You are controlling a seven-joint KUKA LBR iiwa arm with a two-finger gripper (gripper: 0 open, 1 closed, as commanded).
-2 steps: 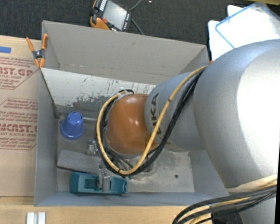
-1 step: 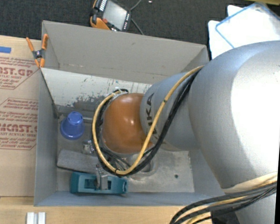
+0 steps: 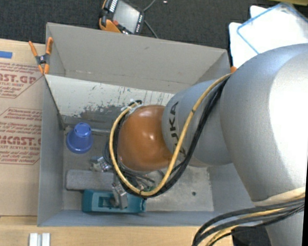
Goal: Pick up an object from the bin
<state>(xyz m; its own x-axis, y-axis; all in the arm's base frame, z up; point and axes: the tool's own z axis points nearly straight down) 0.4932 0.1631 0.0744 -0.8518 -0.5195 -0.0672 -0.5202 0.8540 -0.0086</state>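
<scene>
My gripper [image 3: 119,194] reaches down at the front of the bin, below the orange cover on the wrist. Its metal tip is right over a teal tool-like thing [image 3: 101,201] lying along the front wall. A grey rectangular block [image 3: 82,180] lies just left of the gripper, beside the teal thing. A blue cap-shaped cup [image 3: 79,138] stands further back on the left, apart from the gripper. The cover hides most of the gripper.
The arm and its cables come in from the right and cover the middle and right of the bin. The bin's front wall is close in front of the teal thing, and the left wall is near the blue cup.
</scene>
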